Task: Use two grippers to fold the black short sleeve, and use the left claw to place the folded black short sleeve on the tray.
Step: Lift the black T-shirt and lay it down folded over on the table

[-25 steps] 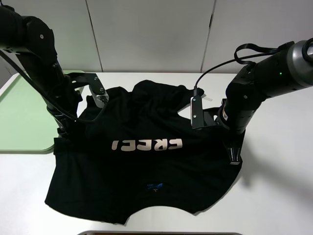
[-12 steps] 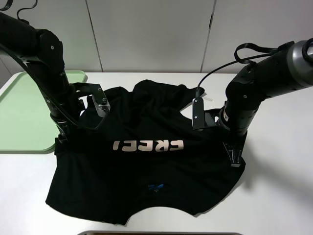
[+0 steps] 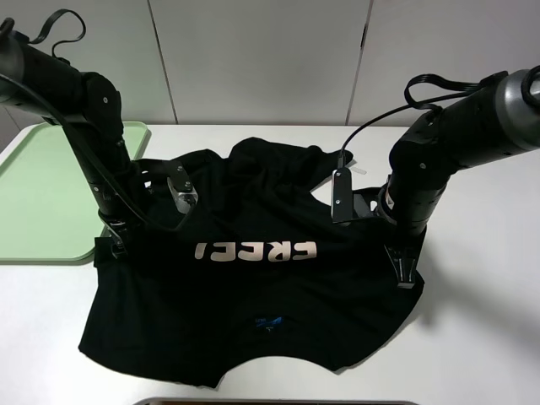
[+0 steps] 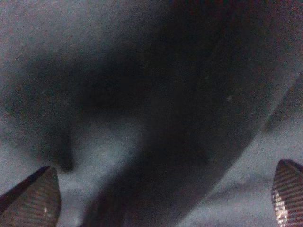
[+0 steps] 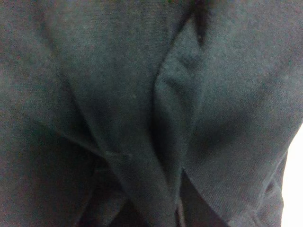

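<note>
The black short sleeve [image 3: 253, 287] lies rumpled on the white table, its white letters [image 3: 253, 250] upside down and the blue neck label [image 3: 268, 321] towards the front. My left gripper [image 3: 112, 243] hangs over the shirt's left edge. In the left wrist view its fingertips [image 4: 33, 196] stand wide apart, with only black cloth [image 4: 142, 94] under them. My right gripper [image 3: 407, 274] points down at the shirt's right edge. The right wrist view shows only cloth [image 5: 118, 94] gathered into a ridge; the jaws are hidden. The pale green tray [image 3: 42, 194] sits at the far left.
The white table [image 3: 472, 337] is bare to the right of the shirt and in front of the tray. A dark flat object [image 3: 274, 402] shows at the front edge. Grey wall panels stand behind the table.
My left arm has swung right and lowered, bringing its gripper closer over the shirt's left edge. The right arm and the shirt have not moved.
</note>
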Available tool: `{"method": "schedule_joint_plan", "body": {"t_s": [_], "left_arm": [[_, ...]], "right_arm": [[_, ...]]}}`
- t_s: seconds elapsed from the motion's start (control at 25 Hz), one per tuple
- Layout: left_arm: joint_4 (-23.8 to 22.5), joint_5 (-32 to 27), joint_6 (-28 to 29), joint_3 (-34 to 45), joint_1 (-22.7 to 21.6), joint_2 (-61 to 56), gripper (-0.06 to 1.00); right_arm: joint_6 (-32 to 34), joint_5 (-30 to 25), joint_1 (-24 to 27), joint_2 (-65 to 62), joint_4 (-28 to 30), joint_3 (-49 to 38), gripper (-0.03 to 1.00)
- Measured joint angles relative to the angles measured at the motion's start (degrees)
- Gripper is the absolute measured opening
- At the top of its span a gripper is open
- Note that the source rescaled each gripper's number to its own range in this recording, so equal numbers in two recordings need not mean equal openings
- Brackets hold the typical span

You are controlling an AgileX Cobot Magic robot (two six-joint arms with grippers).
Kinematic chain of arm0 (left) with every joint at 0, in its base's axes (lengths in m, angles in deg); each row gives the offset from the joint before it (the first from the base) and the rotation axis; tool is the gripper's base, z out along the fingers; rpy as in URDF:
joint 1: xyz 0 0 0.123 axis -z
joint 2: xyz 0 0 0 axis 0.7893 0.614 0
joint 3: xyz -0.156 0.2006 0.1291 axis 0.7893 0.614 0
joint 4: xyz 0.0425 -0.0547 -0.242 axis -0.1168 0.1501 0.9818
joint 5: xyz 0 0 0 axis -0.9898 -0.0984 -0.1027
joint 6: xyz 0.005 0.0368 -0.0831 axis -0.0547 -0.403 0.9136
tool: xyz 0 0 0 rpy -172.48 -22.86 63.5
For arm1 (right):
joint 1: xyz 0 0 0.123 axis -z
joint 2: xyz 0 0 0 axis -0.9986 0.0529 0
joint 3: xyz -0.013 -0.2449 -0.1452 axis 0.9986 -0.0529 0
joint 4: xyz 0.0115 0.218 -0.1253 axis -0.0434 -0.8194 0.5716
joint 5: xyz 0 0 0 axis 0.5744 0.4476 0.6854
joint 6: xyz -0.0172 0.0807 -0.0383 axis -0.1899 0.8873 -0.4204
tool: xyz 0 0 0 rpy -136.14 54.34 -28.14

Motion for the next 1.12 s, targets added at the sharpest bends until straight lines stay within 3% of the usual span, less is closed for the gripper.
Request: {"method": "schedule_joint_plan", "body": {"t_s": [0.24,0.36,0.6,0.68,0.92,1.12], "left_arm": [[0.16,-1.67,-3.06,-0.01,0.0,0.49,0.8],[-1.23,-2.43,-4.43,-0.01,0.0,0.5,0.68],[-4.92,-0.96,-1.73,-0.01,0.0,0.5,0.18],[-5.29,0.03,0.39,-0.01,0.0,0.5,0.06],[-5.35,0.4,3.1,-0.01,0.0,0.5,0.01],[-4.92,0.11,4.91,-0.01,0.07,0.5,0.01]], "right_arm": [[0.0,0.0,0.0,0.0,-0.04,0.0,0.0],[0.0,0.0,0.0,0.0,-0.04,0.0,0.0],[0.1,0.23,0.0,0.0,-0.04,0.0,0.0],[0.1,0.37,0.0,0.0,-0.04,0.0,0.0],[0.72,0.42,0.0,0.0,0.03,0.0,0.0],[5.97,0.56,0.0,0.0,0.69,0.0,0.0]]}}
